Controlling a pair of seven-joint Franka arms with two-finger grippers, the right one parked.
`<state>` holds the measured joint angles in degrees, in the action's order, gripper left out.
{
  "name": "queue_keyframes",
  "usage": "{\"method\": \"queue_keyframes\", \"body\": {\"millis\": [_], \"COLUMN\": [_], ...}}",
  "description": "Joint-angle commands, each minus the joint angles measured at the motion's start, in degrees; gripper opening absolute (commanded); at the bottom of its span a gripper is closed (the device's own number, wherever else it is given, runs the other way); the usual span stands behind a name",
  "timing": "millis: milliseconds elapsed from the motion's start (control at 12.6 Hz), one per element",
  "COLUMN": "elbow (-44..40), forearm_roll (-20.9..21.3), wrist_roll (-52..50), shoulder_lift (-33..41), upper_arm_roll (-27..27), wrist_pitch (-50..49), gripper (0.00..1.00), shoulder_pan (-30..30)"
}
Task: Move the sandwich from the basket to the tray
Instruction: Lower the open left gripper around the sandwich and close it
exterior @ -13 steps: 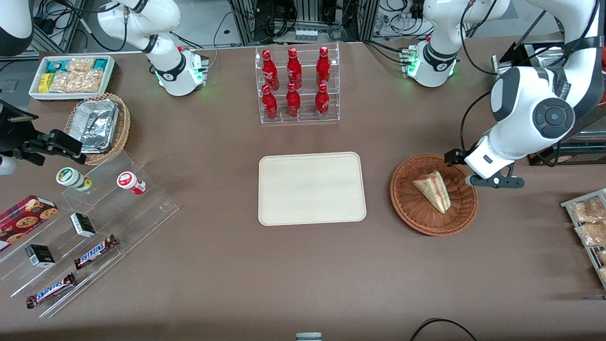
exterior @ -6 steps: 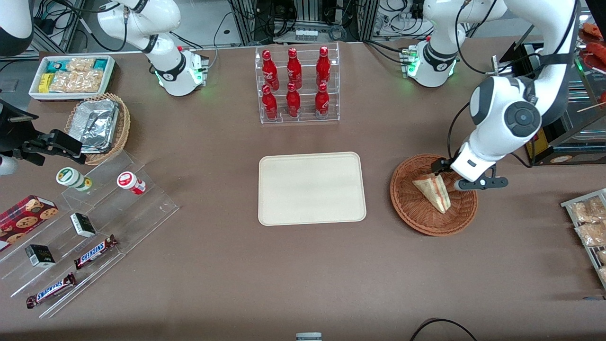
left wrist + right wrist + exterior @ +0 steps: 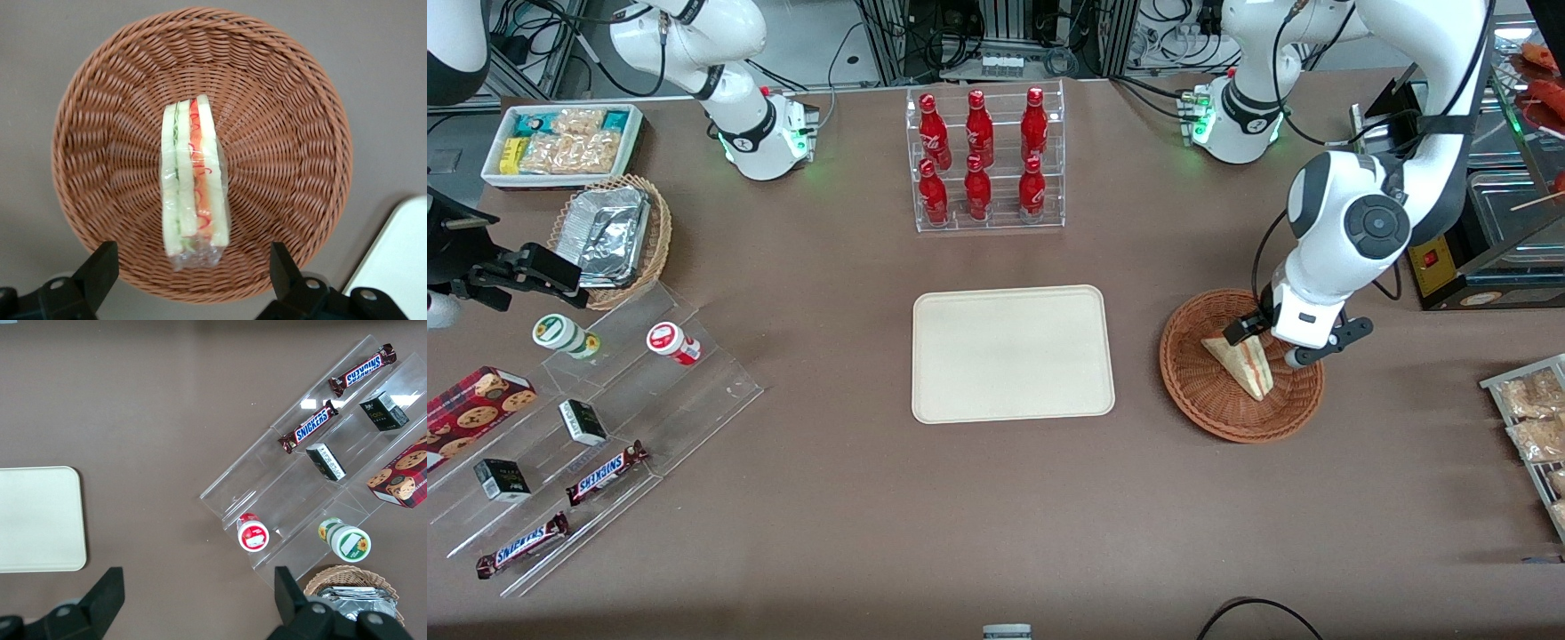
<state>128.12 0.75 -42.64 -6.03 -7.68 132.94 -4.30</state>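
Task barely started: sandwich (image 3: 1246, 363) lies in the basket (image 3: 1209, 404), not lifted. Tray (image 3: 1012, 353) is bare, nothing placed. All of the carry and drop is left.

Pincer (image 3: 1264, 341) hangs above the basket, over the sandwich's wide end, fingers (image 3: 100, 270) spread apart, gripping nothing. In the wrist view the 2 fingertips stand on either side of the sandwich's near end with a clear gap each side; they do not look to be touching it. Judged: approach step, descent and closing not yet done.

Sandwich sits on edge near the basket's middle, filling layers facing up, wrap loose at 1 end. Basket wall slopes up all round it, so fingers have room inside but must clear the rim on the way out.

Basket sits toward the working arm's end of the worktop, about midway between the worktop's edge nearest the camera and its bottle-rack edge. Tray is at the worktop's middle, apart from the basket with a bare strip of worktop between. Path basket to tray looks open. Bottle rack (image 3: 984, 160) is farther from the camera than the tray, well apart from the path. Tray rim is low, so drop looks easy.
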Motion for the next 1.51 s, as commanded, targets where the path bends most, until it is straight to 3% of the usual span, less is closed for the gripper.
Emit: {"method": "queue_keyframes", "body": {"millis": [0,873,952,1032,1111,1190,1429], "elbow": [2.7,3.3,3.3,3.3,3.3,3.3,3.2], "forearm_roll": [-0.2,-0.2,-0.2,-0.2,-0.2,-0.2,-0.2], "wrist_roll": [-5.9,-6.2,-6.2,-6.1,-6.0,-6.0,-5.7], "shoulder_lift": [-0.1,-6.8,-6.8,-6.7,-6.7,-6.7,-6.3], "upper_arm_roll": [0.2,0.6,0.6,0.6,0.6,0.6,0.6], "wrist_pitch": [4.2,11.1,11.0,10.9,10.6,10.5,10.2], "gripper": [1.0,0.98,0.78,0.44,0.22,0.13,0.1], "shoulder_pan": [-0.7,0.2,0.2,0.3,0.2,0.3,0.2]}}
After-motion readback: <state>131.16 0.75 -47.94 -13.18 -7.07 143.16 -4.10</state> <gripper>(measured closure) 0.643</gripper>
